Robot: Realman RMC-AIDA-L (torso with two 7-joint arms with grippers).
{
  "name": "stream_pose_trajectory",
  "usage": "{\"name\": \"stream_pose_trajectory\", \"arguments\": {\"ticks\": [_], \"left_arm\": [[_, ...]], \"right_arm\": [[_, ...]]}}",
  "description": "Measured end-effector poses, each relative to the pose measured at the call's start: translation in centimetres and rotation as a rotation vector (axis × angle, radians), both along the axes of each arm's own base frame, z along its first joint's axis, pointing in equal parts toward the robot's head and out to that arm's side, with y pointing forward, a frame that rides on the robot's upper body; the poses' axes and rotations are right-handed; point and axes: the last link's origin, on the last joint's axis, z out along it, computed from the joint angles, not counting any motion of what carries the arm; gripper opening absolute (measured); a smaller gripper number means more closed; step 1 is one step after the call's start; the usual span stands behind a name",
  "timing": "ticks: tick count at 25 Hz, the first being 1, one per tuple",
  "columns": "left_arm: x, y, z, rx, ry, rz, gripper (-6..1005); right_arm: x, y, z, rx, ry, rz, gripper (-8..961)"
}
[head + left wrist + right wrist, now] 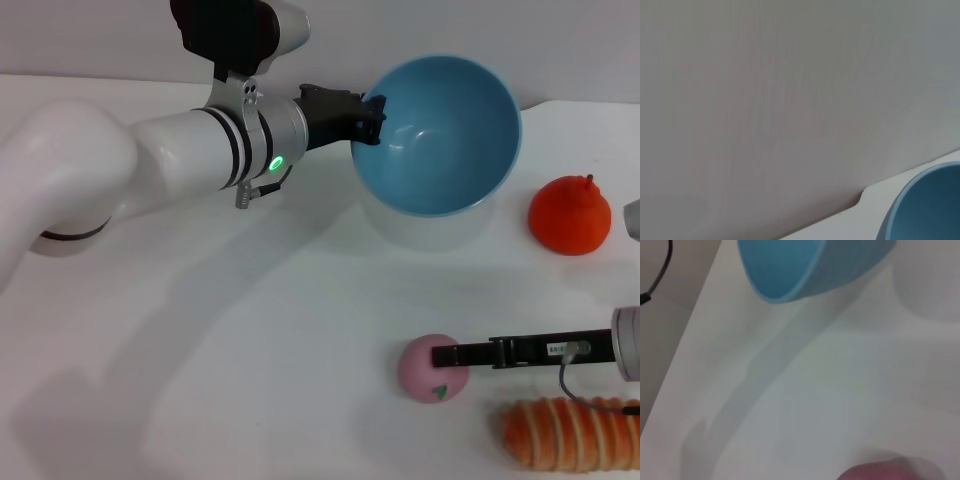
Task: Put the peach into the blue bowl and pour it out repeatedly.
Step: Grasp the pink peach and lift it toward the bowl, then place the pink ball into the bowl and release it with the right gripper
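Note:
The blue bowl hangs above the table at the back, tipped so its empty inside faces me. My left gripper is shut on its left rim. The bowl's edge also shows in the left wrist view, and its tilted side shows in the right wrist view. On the table at the front right lies the pink peach, green leaf mark toward me. My right gripper reaches in from the right and lies against the peach's right side. The right wrist view catches only the peach's top.
An orange-red stemmed fruit sits at the right, behind the right arm. A striped orange item lies at the front right edge, just right of the peach. A rounded shadow lies under the tilted bowl. The table's left half is bare white.

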Motion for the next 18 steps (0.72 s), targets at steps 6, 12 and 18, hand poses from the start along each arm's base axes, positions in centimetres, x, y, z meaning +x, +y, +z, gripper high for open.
{"name": "stream_pose_trajectory", "arguments": {"ticks": [6,12,18], "left_arm": [[0.0,0.0,0.0,-0.005,0.001,-0.001,-2],[-1.2,-0.4,-0.3,-0.046,0.003,0.037,-1],[-3.1,-0.9,-0.8,-0.115,0.012,0.115,-1]], "right_arm": [[-0.1,0.1,0.2,0.008,0.003,0.007,438],[-1.0,0.5,1.8,0.030,0.064,0.048,267],[-4.0,0.4,6.2,0.049,0.214,0.203,110]]}}
